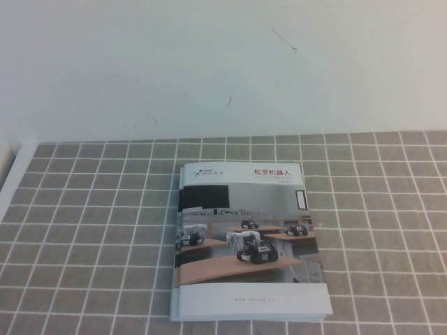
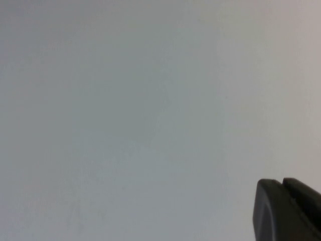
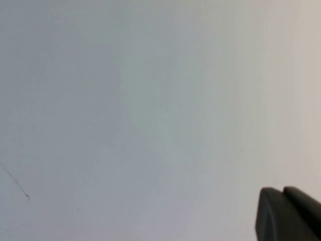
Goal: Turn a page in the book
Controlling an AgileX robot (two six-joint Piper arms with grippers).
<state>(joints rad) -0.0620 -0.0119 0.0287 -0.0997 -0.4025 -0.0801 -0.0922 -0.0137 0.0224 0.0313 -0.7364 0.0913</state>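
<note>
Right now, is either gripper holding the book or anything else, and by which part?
Nothing is held. The book lies closed on the checked mat, untouched. Left gripper and right gripper face only blank wall, away from it.

Flat, soft, slightly cool light washes the high view evenly, the book (image 1: 249,241) casting barely a shadow and showing no glare, grain softening its cover print, while both wrist views show only pale wall with dark blurred gripper tips.

High view looks down at the book (image 1: 248,241); wrist views face blank wall.
</note>
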